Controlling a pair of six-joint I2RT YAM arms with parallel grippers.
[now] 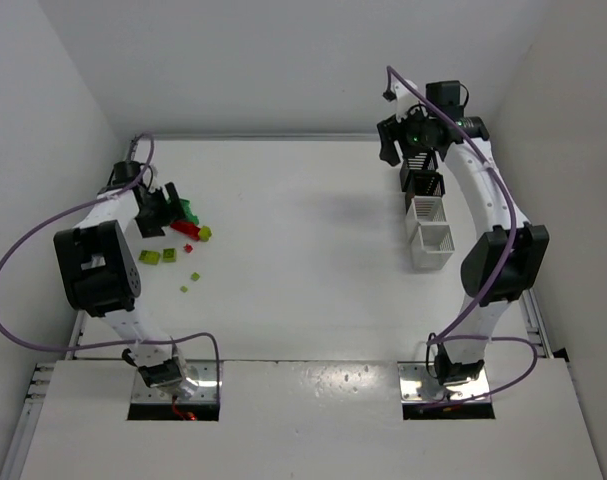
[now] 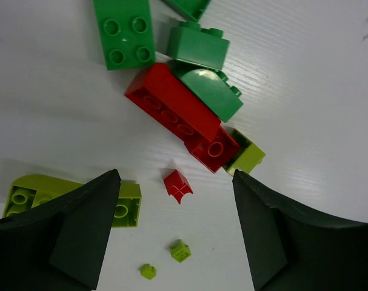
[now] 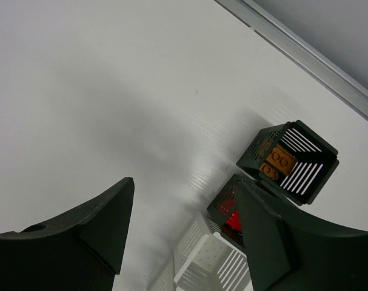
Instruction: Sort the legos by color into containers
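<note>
Legos (image 1: 188, 232) lie in a loose cluster on the far-left side of the tabletop (image 1: 303, 280), directly under the left pincer (image 2: 176, 182). Left pincer is released: fingers spread, nothing held. A small red piece (image 2: 177, 185) lies on the tabletop between the fingers, touching neither. Just past it a long red brick (image 2: 168, 108) runs diagonally, with a shorter red brick (image 2: 213, 148) at its lower end. A lime brick (image 2: 247, 156) pokes out from behind that shorter one. Four green bricks sit beyond, one rounded (image 2: 211, 91) against the long red brick, one block (image 2: 197, 45), one flat, studs up (image 2: 123, 33), and one partly out of view. Another lime brick (image 2: 128, 206) is partly hidden by the left finger (image 2: 80, 230), with a curved lime piece (image 2: 26, 189) beside it. Two tiny lime bits (image 2: 180, 250) lie nearer the camera.

Right pincer (image 3: 184, 185) is also released and empty. It hangs over the far end of the containers (image 1: 426, 205), which stand in a row on the right side. The far black container (image 3: 305, 159) holds orange-brown pieces (image 3: 281, 160), and the next black container (image 3: 223, 203) holds something red (image 3: 233, 219). Two white containers (image 1: 433, 245) stand nearer the arm base. Cannot tell what is in them.
</note>
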